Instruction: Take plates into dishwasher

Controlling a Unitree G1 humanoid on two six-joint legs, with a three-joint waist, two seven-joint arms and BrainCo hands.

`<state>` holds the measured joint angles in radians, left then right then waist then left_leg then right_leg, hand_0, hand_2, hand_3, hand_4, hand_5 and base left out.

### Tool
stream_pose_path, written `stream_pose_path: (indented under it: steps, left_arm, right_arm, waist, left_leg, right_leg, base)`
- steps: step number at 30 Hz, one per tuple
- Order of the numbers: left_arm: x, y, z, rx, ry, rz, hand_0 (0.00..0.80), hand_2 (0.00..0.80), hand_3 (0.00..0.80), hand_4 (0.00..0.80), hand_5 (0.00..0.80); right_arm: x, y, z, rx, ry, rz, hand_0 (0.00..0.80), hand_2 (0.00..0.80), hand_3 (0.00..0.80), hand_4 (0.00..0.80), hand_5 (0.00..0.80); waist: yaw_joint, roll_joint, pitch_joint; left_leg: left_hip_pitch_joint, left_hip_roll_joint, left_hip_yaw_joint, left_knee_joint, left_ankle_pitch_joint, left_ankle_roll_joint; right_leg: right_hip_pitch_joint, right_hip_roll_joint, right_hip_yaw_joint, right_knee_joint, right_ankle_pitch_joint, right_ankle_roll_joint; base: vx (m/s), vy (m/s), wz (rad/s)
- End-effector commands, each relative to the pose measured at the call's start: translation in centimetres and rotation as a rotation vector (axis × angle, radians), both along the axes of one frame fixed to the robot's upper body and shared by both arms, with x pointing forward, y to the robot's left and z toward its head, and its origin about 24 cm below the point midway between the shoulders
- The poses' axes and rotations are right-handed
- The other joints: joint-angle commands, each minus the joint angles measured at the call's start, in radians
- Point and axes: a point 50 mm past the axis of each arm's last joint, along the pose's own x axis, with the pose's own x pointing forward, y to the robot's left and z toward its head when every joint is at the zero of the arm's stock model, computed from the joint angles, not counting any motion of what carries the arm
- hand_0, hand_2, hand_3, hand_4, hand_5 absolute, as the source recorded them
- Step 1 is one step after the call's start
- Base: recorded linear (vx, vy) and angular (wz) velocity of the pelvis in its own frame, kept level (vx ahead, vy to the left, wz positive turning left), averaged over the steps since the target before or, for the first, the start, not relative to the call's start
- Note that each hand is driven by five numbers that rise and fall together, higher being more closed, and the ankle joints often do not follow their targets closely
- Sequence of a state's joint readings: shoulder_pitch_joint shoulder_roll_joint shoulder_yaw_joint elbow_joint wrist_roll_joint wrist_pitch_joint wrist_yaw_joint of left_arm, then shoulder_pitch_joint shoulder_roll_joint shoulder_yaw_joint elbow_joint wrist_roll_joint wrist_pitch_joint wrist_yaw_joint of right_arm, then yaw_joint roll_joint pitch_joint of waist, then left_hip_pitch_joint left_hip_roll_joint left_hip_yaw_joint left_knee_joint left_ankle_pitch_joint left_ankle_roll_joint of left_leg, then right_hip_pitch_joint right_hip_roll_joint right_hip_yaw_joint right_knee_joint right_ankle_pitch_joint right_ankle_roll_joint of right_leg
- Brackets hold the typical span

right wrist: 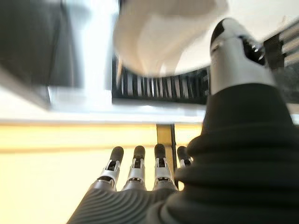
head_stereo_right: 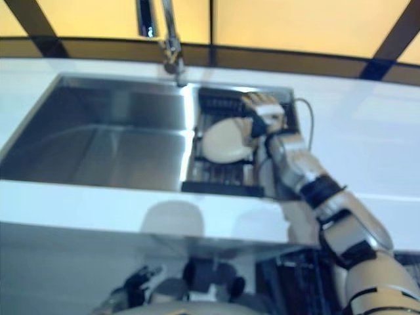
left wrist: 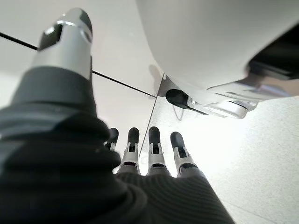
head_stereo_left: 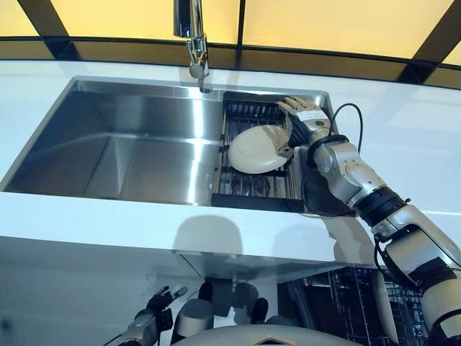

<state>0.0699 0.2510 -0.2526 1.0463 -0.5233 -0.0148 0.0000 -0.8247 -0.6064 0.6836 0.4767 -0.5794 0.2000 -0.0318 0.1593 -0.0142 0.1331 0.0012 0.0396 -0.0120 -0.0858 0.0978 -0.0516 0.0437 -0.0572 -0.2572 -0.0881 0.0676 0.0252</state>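
A cream plate lies tilted on the black dish rack in the right part of the steel sink. My right hand reaches over the rack's right side, just beside the plate's right edge. In the right wrist view its fingers are straight and open, and its thumb sticks out next to the plate, with no grip on it. My left hand hangs low under the counter, fingers straight and holding nothing.
The deep sink basin lies left of the rack, with the faucet above its back rim. A white counter runs along the front. A dark wire dishwasher rack shows below the counter at the lower right.
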Motion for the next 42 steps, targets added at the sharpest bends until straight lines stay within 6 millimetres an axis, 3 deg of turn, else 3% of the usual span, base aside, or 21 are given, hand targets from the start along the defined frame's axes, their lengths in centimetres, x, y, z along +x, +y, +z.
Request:
stream_pose_path:
  steps: [1,5,14,42]
  left_arm:
    - [2.4,0.2,0.6,0.037,-0.059,-0.058,0.000,0.000,0.000,0.000,0.000]
    - [2.5,0.3,0.7,0.036,-0.063,-0.058,0.000,0.000,0.000,0.000,0.000]
    - [2.4,0.7,0.7,0.042,-0.060,-0.044,0.000,0.000,0.000,0.000,0.000]
    - [3.5,0.8,1.1,0.045,-0.097,-0.025,0.000,0.000,0.000,0.000,0.000]
  right_arm:
    - [0.4,-0.2,3.8,-0.219,-0.174,0.060,0.000,0.000,0.000,0.000,0.000]
    - [0.0,0.5,4.0,-0.289,-0.191,0.117,0.000,0.000,0.000,0.000,0.000]
    - [-1.4,0.8,2.6,-0.349,-0.158,0.197,0.000,0.000,0.000,0.000,0.000]
    - [-2.8,1.7,0.0,-0.396,-0.090,0.270,0.000,0.000,0.000,0.000,0.000]
  waist:
    - [0.042,-0.042,0.021]
    - [0.042,-0.042,0.017]
    - [0.026,-0.054,0.010]
    - [0.012,-0.053,0.037]
  left_leg:
    - [0.029,0.026,-0.018,-0.001,-0.066,-0.023]
    - [0.022,0.026,-0.015,-0.001,-0.062,-0.025]
    - [0.025,0.028,-0.001,-0.001,-0.068,-0.024]
    - [0.003,0.031,0.008,-0.001,-0.065,-0.025]
  right_leg:
    - [0.030,-0.119,0.016,0.001,0.005,0.130]
    - [0.025,-0.120,0.017,0.001,0.006,0.132]
    - [0.022,-0.118,0.024,0.001,0.007,0.135]
    - [-0.005,-0.117,0.031,0.001,0.014,0.137]
  base:
    - [0.000,0.000,0.00]
    - [0.000,0.000,0.00]
    - [0.000,0.000,0.00]
    - [-0.006,-0.002,0.00]
